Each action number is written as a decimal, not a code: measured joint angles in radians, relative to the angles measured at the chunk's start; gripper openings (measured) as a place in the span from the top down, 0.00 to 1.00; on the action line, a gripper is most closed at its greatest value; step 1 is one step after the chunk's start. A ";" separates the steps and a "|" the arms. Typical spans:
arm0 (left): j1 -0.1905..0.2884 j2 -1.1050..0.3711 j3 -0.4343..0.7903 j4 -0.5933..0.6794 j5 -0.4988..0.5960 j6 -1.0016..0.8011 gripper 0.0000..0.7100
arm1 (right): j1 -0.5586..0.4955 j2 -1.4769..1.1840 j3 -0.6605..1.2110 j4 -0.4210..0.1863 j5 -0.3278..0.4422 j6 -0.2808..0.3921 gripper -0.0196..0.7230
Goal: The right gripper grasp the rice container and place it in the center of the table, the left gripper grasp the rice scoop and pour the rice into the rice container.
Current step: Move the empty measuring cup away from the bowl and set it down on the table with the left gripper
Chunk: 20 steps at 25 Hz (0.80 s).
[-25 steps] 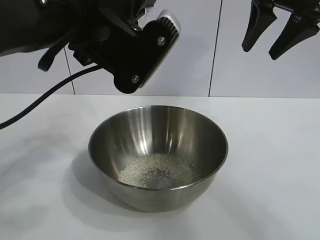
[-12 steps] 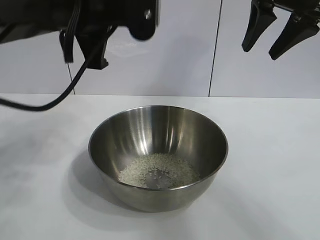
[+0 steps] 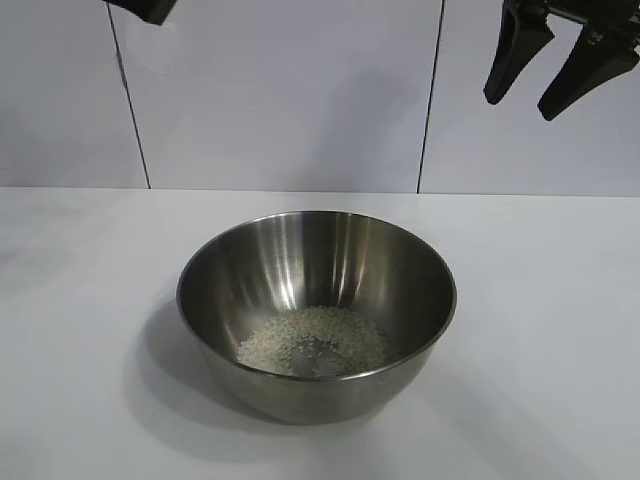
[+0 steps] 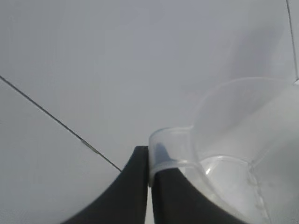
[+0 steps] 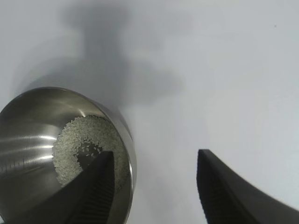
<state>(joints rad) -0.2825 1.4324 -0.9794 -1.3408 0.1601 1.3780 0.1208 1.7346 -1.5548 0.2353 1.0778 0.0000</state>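
Observation:
The rice container (image 3: 316, 310), a shiny steel bowl, stands in the middle of the white table (image 3: 540, 330) with rice (image 3: 316, 340) heaped on its bottom. It also shows in the right wrist view (image 5: 28, 140) with the rice (image 5: 84, 140) inside. My right gripper (image 3: 555, 80) hangs open and empty high at the upper right; in its own view (image 5: 155, 161) it is above the bowl's rim. My left gripper (image 4: 149, 156) is shut on the tab handle of the translucent rice scoop (image 4: 233, 154), which looks empty. Only a bit of the left arm (image 3: 145, 10) shows at the top left.
A white panelled wall (image 3: 300, 100) with dark seams stands behind the table. Shadows of the arms fall on the tabletop (image 5: 126, 70).
My left arm with the scoop has lifted up and away to the left, leaving the space over the bowl. The right gripper and the bowl have not moved.

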 joint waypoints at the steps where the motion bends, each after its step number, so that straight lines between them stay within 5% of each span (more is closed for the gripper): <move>1: 0.034 0.000 0.000 0.000 0.046 -0.047 0.99 | 0.000 0.000 0.000 0.000 0.000 0.000 0.47; 5: 0.139 0.000 0.017 0.004 0.166 -0.159 0.99 | 0.000 0.000 0.000 0.000 0.000 0.000 0.47; 9: 0.179 0.000 0.073 -0.033 0.186 -0.149 0.99 | 0.000 0.000 0.000 0.000 0.000 0.000 0.47; 14: 0.180 0.000 0.192 -0.310 0.160 0.223 0.99 | 0.000 0.000 0.000 0.000 -0.001 0.000 0.47; 20: 0.182 0.025 0.268 -0.362 0.126 0.470 0.99 | 0.000 0.000 0.000 0.000 -0.003 0.000 0.47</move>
<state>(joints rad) -0.1003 1.4571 -0.7110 -1.7029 0.2863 1.8481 0.1208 1.7346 -1.5548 0.2353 1.0750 0.0000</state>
